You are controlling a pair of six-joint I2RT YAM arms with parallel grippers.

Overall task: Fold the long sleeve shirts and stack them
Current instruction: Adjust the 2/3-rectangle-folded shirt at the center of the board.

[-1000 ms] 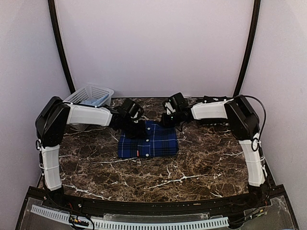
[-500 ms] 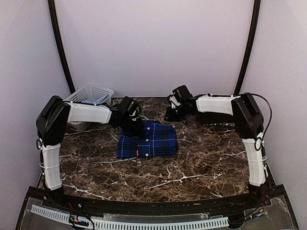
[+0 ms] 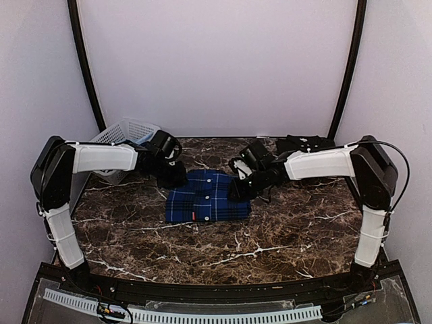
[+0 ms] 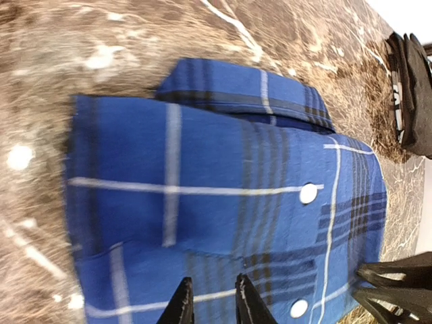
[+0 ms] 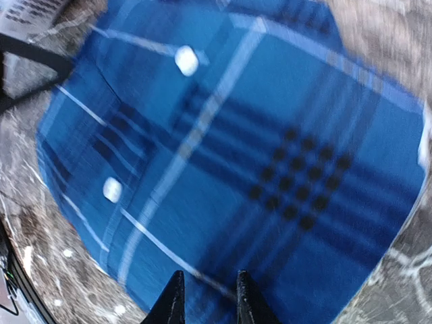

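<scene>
Counter (image 3: 270,236) of dark veined stone carries everything. The plaid shirt (image 3: 209,199) lies near its middle, already folded into a compact rectangle with collar and placket facing up. The black shirt (image 3: 304,143) sits well apart at the far right as a dark heap. The basket (image 3: 128,129) stands at the far left corner.

The left tool (image 4: 212,302) hangs over the shirt's left side with its fingers a little apart and nothing between them. The right tool (image 5: 208,300) hangs over the right side in the same way, with a narrow gap and no cloth pinched.

Both tools are low and close to the cloth, so the main risk I see is a fingertip snagging a fold or the collar. A sideways drag could then pull the tidy rectangle open or skew it across the counter. The two tools also work near each other, and a careless crossing could bump them together.

The black shirt is too dark and too far off to tell whether it is folded or crumpled. The right wrist view is smeared, but the small white buttons (image 4: 308,194) still show in it. I cannot tell whether either tool touches the cloth.
</scene>
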